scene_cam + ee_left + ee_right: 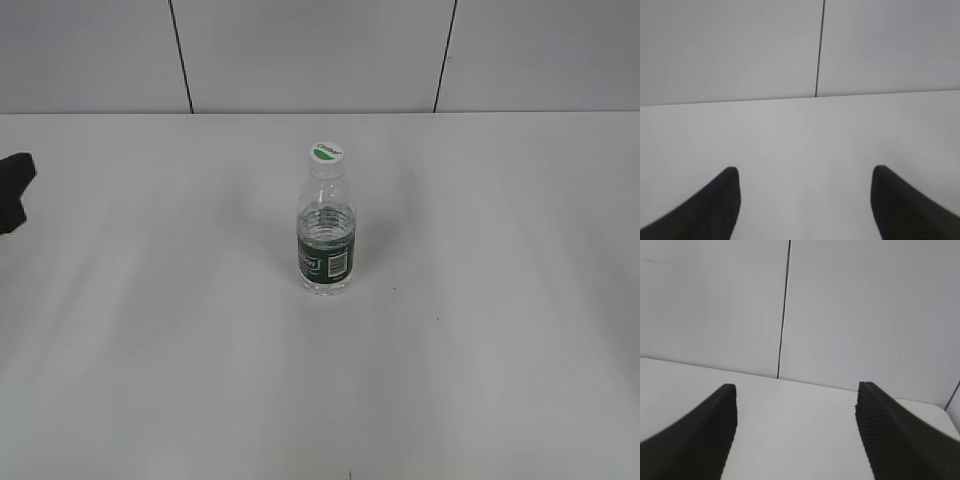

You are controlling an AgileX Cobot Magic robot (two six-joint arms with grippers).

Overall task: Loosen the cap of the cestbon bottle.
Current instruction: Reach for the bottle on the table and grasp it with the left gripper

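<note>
The cestbon bottle (326,245) stands upright in the middle of the white table, clear with a dark green label and a white barcode patch. The cap (327,153), white with a green leaf mark, sits on its neck. A black part of my left gripper (14,190) shows at the left edge of the exterior view, far from the bottle. In the left wrist view the left gripper (805,172) is open and empty over bare table. The right gripper (795,387) is open and empty in the right wrist view and out of the exterior view. Neither wrist view shows the bottle.
The white table (480,330) runs back to a grey panelled wall (300,50) with dark vertical seams. The table's far edge meets the wall in both wrist views.
</note>
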